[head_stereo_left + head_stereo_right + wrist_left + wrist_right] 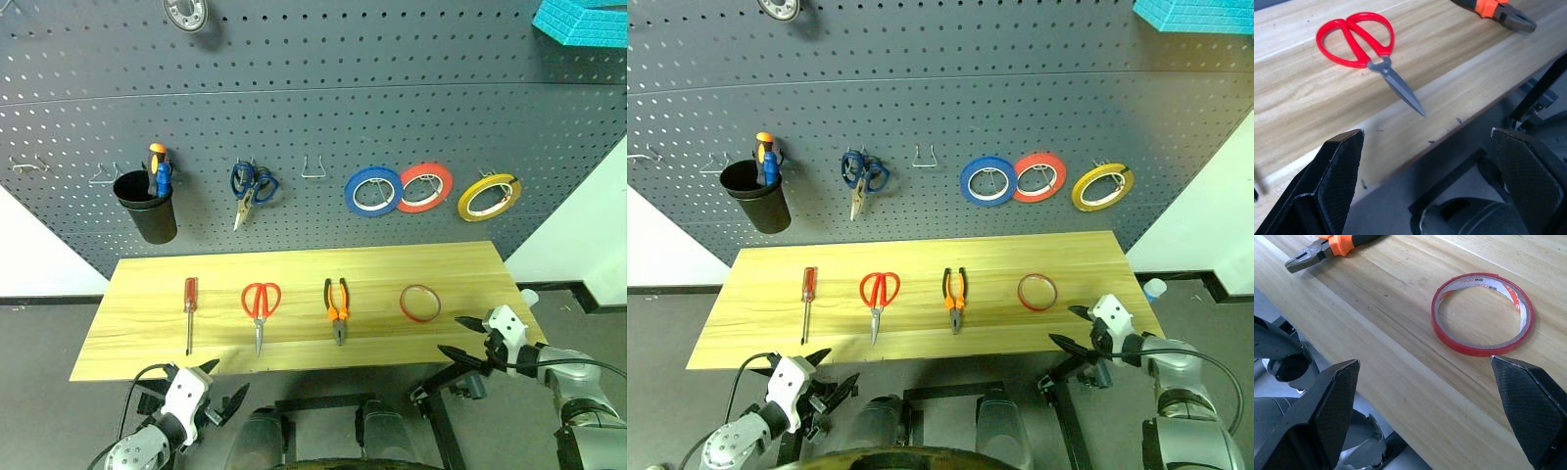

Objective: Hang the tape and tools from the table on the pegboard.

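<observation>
On the light wooden table [147, 338] lie, from left to right, a red-handled screwdriver [190, 311], red-handled scissors [261, 309], orange-and-black pliers [337, 308] and a thin red ring of tape [420, 303]. The grey pegboard [313, 127] rises behind the table. My left gripper [221, 386] hangs open below the table's front edge, near the scissors [1359, 44]. My right gripper [463, 335] stands open at the front right corner, just short of the tape [1482, 313]. Nothing is between either pair of fingers.
On the pegboard hang a black cup [145, 206] with an orange-and-blue screwdriver, blue-handled scissors [250, 188], and blue [372, 190], red [425, 187] and yellow [489, 197] tape rolls. Bare hooks [313, 168] show between them. A dark metal frame [323, 406] runs under the table.
</observation>
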### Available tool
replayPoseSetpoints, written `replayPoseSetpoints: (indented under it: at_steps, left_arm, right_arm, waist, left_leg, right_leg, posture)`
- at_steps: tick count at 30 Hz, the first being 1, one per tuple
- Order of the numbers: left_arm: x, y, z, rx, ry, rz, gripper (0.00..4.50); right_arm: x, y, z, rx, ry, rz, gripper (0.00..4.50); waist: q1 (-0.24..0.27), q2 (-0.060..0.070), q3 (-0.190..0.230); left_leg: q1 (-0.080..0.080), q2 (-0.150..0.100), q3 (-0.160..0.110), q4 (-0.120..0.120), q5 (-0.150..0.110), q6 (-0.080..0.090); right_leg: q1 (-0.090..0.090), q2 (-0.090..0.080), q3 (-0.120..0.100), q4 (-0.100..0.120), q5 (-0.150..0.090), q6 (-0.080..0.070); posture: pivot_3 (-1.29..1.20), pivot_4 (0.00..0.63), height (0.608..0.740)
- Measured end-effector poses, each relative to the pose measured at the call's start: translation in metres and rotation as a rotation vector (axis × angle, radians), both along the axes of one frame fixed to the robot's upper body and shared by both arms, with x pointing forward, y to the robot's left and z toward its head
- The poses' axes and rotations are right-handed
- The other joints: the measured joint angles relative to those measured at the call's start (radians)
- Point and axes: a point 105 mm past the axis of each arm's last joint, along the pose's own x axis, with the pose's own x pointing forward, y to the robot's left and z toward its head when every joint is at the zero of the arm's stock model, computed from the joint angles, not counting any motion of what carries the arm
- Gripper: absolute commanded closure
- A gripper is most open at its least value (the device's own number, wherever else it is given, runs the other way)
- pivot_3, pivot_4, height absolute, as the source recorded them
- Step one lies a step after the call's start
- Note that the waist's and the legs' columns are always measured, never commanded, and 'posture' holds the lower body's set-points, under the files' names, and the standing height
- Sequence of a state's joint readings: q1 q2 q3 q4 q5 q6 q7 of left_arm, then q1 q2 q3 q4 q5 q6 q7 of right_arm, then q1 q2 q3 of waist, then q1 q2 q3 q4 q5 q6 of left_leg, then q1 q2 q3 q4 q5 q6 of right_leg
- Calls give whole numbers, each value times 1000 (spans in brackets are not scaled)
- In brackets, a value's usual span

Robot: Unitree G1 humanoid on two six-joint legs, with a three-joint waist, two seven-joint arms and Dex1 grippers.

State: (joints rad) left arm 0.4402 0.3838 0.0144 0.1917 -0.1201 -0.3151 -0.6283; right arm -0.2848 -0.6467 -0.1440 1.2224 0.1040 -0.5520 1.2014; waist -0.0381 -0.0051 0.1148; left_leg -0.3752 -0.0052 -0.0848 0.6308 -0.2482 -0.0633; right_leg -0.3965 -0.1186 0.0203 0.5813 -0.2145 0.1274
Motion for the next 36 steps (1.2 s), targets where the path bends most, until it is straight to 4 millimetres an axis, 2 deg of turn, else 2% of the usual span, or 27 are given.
replayPoseSetpoints:
  at_steps: [10, 27, 32, 36]
  left_arm:
    - [1, 1, -12, -3, 9, 13, 146]
    - [9, 9, -18, 12, -11, 18, 146]
    - [17, 15, -13, 33, -38, 2, 146]
    - [30, 9, -7, 44, -72, -36, 146]
  right_arm:
    - [1, -2, 1, -7, -8, -12, 0]
    - [5, -6, 4, -92, -63, -1, 0]
    - [4, -5, 3, -115, -65, 22, 0]
    - [4, -13, 2, -216, -56, 36, 0]
  waist:
    - [-5, 0, 0]
    - [-4, 0, 0]
    - [-3, 1, 0]
    - [0, 1, 0]
  left_leg:
    - [1, 0, 0, -3, 1, 2]
    - [1, 0, 0, -2, 1, 2]
    - [1, 0, 0, -2, 1, 2]
    - [1, 0, 0, -1, 2, 2]
  right_leg:
    - [0, 0, 0, 1, 0, 0]
    - [0, 0, 0, 2, 0, 0]
    - [0, 0, 0, 2, 0, 0]
    - [1, 0, 0, 2, 0, 0]
  posture:
    - [21, 68, 740]
    - [23, 64, 740]
    - [28, 68, 740]
    - [29, 68, 740]
